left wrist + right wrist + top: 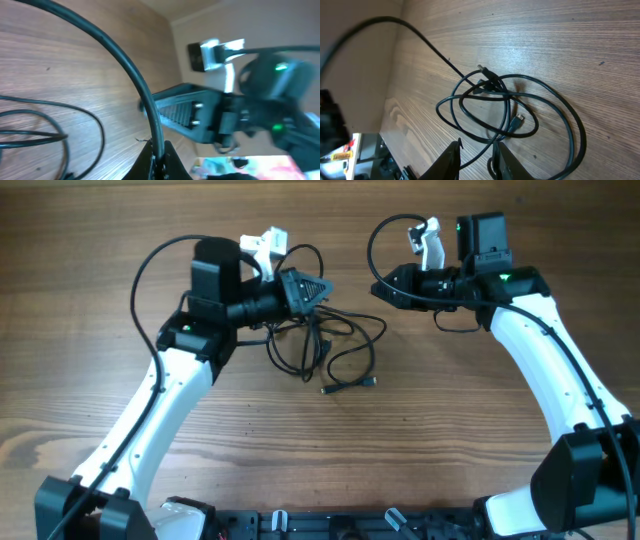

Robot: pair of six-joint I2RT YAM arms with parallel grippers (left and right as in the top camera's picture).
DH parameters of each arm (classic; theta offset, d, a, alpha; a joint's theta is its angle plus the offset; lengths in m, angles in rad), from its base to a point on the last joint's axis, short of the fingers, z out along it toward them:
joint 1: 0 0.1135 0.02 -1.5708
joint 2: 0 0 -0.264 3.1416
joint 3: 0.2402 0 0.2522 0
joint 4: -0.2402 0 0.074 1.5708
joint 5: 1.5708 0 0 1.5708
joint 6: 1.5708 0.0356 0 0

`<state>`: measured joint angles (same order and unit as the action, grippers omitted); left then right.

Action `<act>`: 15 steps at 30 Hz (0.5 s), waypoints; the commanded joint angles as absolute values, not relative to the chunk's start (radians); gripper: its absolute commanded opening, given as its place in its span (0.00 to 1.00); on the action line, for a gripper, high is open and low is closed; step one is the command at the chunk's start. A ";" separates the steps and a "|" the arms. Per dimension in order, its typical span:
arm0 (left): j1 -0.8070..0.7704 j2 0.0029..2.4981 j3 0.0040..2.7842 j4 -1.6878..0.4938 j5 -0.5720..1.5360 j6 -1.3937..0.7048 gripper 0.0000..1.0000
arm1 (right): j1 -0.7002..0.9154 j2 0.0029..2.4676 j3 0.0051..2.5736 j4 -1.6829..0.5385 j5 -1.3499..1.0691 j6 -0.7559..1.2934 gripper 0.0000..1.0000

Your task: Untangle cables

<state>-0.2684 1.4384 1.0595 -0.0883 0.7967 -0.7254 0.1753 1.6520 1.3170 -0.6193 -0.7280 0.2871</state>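
Note:
The cables (345,330) are thin black cords lying in a loose tangle of loops on the wooden table between my two arms, with plug ends (350,387) at the front. My left gripper (325,288) points right above the tangle's upper edge. In the left wrist view it (159,155) is shut on one black cable (125,65) that arcs away to the upper left. My right gripper (380,288) faces it from the right. Its jaws (477,162) stand apart, a thin strand crosses the gap, and the looped cables (545,92) lie beyond.
The arms' own thicker black wires loop above each wrist (372,240). The right gripper's body (190,115) shows close ahead in the left wrist view. Bare wood (90,300) surrounds the tangle on all sides.

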 commanded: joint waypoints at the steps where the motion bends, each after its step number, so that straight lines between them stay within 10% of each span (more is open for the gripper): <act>1: -0.230 1.359 1.068 -0.036 0.910 -0.834 0.04 | 0.180 1.680 1.316 -0.606 -0.715 0.315 0.24; 7: -0.218 1.299 1.068 0.039 0.927 -0.922 0.04 | 0.221 1.715 1.316 -0.563 -0.725 0.284 0.25; 15: -0.210 1.293 1.068 0.035 0.927 -0.929 0.04 | 0.253 1.735 1.316 -0.551 -0.719 0.141 0.55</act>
<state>-0.2203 1.3052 1.0595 0.0326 0.9043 -0.9123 0.2531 1.7058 1.3170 -0.5556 -0.7254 0.2192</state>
